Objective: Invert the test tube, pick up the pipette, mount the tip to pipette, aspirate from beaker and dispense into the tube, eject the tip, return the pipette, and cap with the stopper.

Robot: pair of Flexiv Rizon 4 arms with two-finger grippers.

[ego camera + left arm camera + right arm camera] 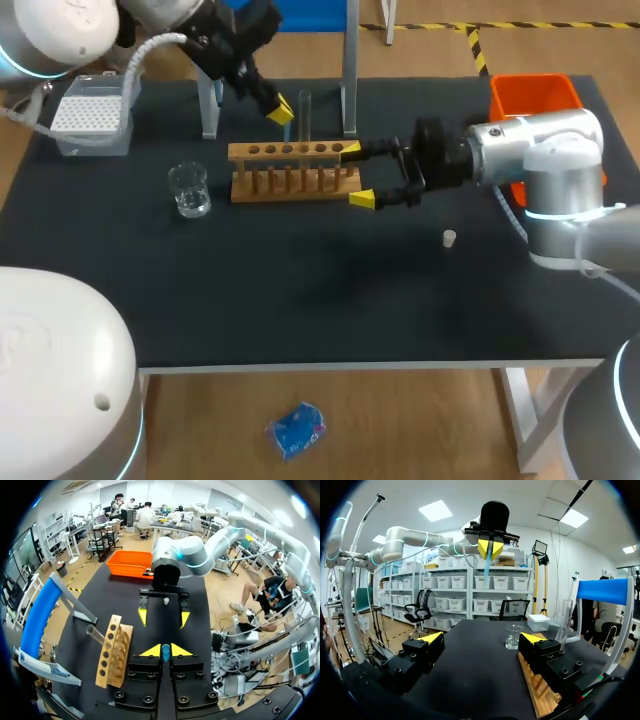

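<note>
A clear test tube stands upright in the wooden rack. My left gripper hovers just left of the tube, above the rack, shut on a slim blue pipette piece that hangs below its tips. My right gripper is open at the rack's right end. One finger sits over the rack's end, with nothing between the fingers. The glass beaker stands left of the rack. A small white stopper lies to the right.
A white tip box sits at the back left and an orange bin at the back right. A blue-topped stand rises behind the rack. The front half of the black table is bare.
</note>
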